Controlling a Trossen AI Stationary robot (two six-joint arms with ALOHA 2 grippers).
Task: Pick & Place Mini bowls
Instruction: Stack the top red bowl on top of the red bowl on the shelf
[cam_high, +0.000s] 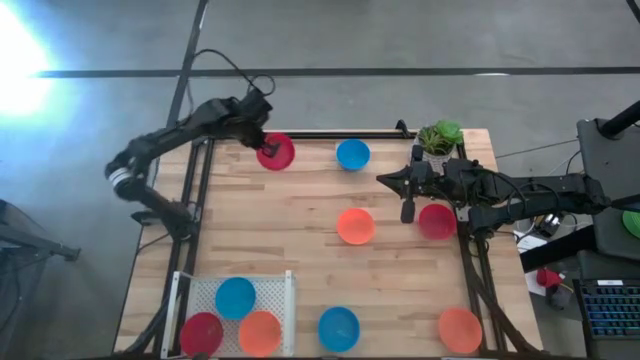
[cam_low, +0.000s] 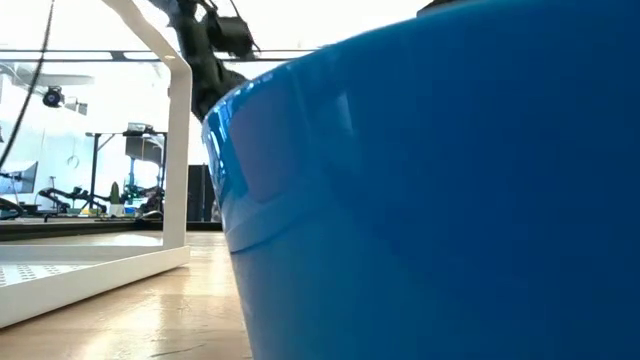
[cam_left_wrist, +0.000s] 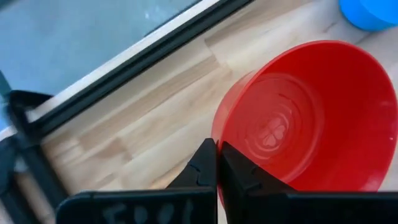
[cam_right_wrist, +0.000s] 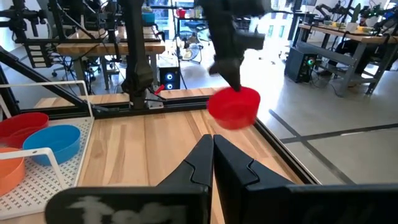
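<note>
Nine mini bowls visible from above on the wooden table (cam_high: 300, 215). Left tool (cam_high: 262, 146) at the far left corner, fingers pinched together on the rim of a red bowl (cam_high: 277, 152); the left wrist view shows the same red bowl (cam_left_wrist: 305, 118) with its rim clamped between the closed fingertips (cam_left_wrist: 208, 163). In the right wrist view that bowl (cam_right_wrist: 234, 107) looks lifted well off the table, tilted. Blue bowl (cam_high: 352, 154) sits near it along the far edge. Orange bowl (cam_high: 355, 226) at mid-table. Right tool (cam_high: 407, 210) closed, empty, hovering between the orange bowl and another red bowl (cam_high: 436, 221) near the right edge. White pot with green plant (cam_high: 438, 137) at the far right corner. White perforated tray (cam_high: 284, 300) at the near left holds three: blue (cam_high: 235, 297), red (cam_high: 201, 333), orange (cam_high: 260, 333). Blue bowl (cam_high: 338, 329) just right of the tray at the near edge; it fills most of the low view (cam_low: 440, 200). Orange bowl (cam_high: 460, 329) at the near right corner.
</note>
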